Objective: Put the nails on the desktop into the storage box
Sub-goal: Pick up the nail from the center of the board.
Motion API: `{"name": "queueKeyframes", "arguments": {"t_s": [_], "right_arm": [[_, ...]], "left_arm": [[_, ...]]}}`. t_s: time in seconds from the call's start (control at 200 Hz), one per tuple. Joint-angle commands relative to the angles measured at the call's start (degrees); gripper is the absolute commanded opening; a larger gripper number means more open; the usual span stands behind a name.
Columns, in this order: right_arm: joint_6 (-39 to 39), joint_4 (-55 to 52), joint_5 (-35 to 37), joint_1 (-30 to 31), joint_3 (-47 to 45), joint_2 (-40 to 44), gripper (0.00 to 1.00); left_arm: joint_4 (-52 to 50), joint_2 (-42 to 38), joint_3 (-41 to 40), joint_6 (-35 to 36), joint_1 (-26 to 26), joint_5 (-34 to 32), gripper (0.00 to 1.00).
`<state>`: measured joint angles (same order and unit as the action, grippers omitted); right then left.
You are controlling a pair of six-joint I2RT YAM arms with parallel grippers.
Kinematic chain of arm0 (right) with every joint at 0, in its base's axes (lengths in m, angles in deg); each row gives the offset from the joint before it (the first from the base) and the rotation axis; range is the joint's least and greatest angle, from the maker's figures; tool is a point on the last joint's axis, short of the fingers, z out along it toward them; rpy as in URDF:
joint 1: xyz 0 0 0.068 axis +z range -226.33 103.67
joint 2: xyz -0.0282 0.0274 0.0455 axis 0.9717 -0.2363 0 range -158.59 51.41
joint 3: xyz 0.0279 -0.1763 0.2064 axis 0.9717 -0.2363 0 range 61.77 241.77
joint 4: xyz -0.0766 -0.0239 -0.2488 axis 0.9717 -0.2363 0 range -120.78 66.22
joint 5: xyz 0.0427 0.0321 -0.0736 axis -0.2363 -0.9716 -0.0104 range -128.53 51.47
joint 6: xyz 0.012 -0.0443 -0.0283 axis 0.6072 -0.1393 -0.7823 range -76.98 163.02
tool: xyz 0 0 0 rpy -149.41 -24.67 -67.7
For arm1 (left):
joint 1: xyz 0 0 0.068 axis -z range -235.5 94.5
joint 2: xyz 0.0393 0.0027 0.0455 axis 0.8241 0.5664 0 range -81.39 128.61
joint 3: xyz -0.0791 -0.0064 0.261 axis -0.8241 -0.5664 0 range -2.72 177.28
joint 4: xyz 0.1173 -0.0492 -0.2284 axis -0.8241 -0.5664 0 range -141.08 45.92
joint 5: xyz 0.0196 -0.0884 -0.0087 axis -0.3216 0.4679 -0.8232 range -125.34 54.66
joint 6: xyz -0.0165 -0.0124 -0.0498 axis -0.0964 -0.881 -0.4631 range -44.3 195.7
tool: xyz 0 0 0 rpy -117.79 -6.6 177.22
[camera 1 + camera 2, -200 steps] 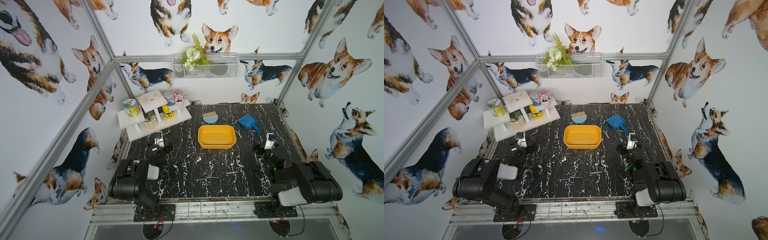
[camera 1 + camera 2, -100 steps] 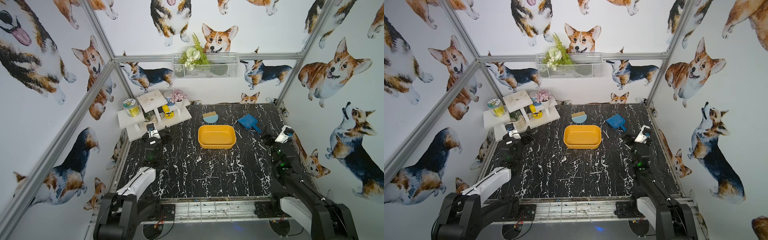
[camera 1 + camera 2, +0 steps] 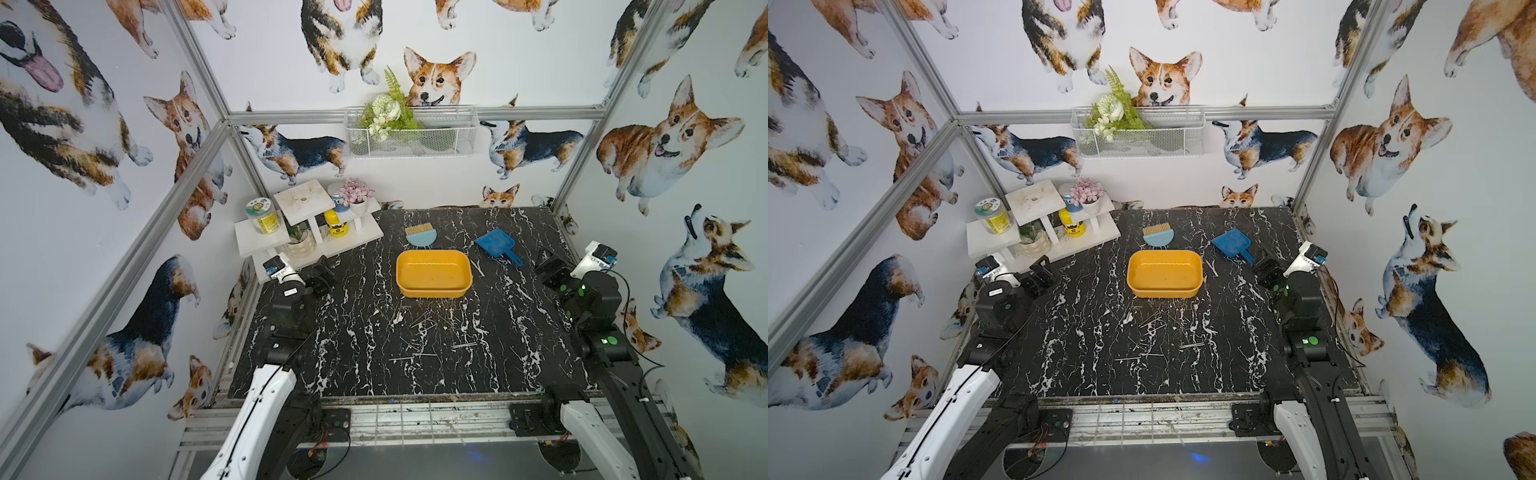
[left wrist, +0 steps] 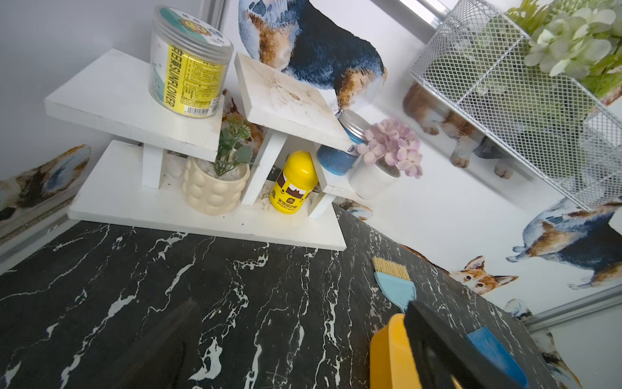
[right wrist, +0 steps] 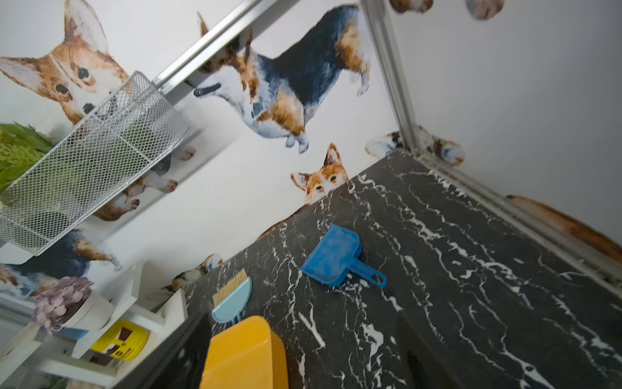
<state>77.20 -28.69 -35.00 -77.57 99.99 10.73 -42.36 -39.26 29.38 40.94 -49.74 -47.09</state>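
Observation:
Several thin nails lie scattered on the black marbled desktop, just in front of the yellow storage box, which looks empty. My left gripper hovers at the desktop's left side beside the white shelf, open and holding nothing. My right gripper hovers at the right side near the dustpan, also open and empty. In the left wrist view the box shows by one finger. The right wrist view shows a corner of the box.
A blue dustpan and a light blue brush lie behind the box. A white tiered shelf with jars and pots fills the back left corner. A wire basket with flowers hangs on the back wall.
Both arms have unfolded from their tucked pose at the front edge and reached forward. Each gripper now sits farther back along its side, level with the box.

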Motion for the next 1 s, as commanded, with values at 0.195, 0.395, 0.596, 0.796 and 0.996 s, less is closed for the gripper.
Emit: {"name": "queueKeyframes", "arguments": {"t_s": [0.195,0.395,0.596,0.796,0.996], "right_arm": [[-0.1,-9.5,-11.0,8.4,5.1,-10.2,0.73],[-1.8,-13.1,-6.7,19.5,8.5,-16.6,0.62],[-2.9,-17.3,-2.1,28.2,10.4,-21.5,0.53],[-2.0,-17.1,4.1,33.9,10.0,-22.8,0.58],[-3.8,-16.6,10.7,39.5,11.5,-23.0,0.69]], "left_arm": [[-6.4,9.1,5.9,0.0,5.7,6.4,1.0],[-12.9,18.0,14.9,2.4,16.2,0.3,1.0],[-18.7,20.9,13.8,-11.2,18.8,0.7,0.92],[-23.6,25.7,15.3,-20.4,21.6,-0.5,0.85],[-31.5,35.0,22.6,-22.4,22.0,0.4,0.81]]}}
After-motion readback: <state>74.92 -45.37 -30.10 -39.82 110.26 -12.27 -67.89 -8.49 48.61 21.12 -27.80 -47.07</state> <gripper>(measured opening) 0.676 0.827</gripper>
